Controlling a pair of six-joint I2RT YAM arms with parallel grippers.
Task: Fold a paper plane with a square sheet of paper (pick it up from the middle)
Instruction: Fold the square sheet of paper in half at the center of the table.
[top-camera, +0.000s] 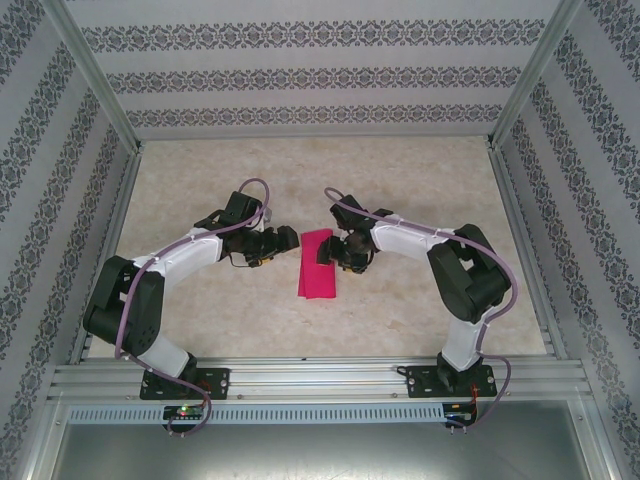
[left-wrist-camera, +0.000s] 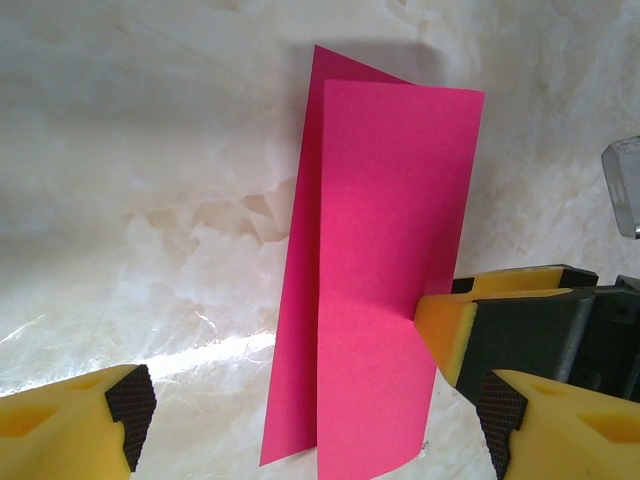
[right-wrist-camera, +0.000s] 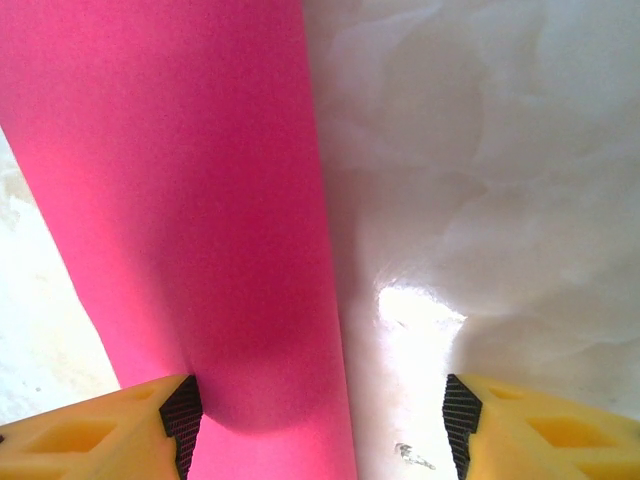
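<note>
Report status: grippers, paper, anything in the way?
Left gripper open, beside the pink sheet. Right gripper open, one finger touching its edge. Sheet folded in half on the table, top flap raised. Nothing in the way.

On my right gripper (right-wrist-camera: 322, 412) the fingers (right-wrist-camera: 90, 440) were yellow with black pads (right-wrist-camera: 182, 420), the sheet of paper (top-camera: 318, 264) magenta-pink, the table (top-camera: 410, 190) mottled cream, the walls (top-camera: 320, 70) pale with dark patterned stripes.

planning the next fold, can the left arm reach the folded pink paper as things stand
Probably yes: the left end effector is open right beside the paper, bare table between; the right end effector only touches the far edge.
</note>
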